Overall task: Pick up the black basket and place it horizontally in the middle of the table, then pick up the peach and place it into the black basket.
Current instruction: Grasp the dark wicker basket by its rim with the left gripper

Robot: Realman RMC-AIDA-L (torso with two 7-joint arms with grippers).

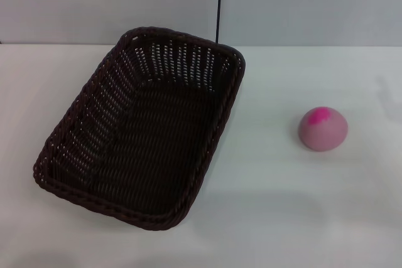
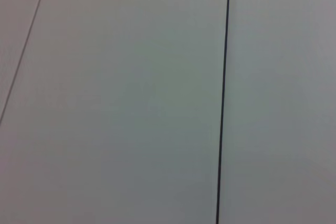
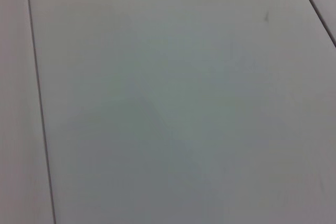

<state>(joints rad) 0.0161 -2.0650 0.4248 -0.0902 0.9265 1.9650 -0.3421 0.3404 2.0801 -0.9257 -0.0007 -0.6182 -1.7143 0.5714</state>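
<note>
- While neither of my grippers shows in any view, I cannot tell whether their fingers are parted or closed, and I cannot say where either arm is.
- On the table [image 1: 282,211] the black basket [image 1: 141,127] sits toward my left, its mouth facing up.
- It lies skewed rather than square to me: the long sides run from the near left to the far right, with one short end close to the table's far edge.
- Its inside shows only dark weave.
- My head view puts the peach [image 1: 323,128] on the bare white top to my right, well apart from the basket, with its magenta patch facing up.
- Behind the table stands a pale wall [image 1: 301,4] with a thin dark vertical line [image 1: 218,4] just above the basket's far end.
- Both wrist views give only pale flat panels crossed by thin seams.
</note>
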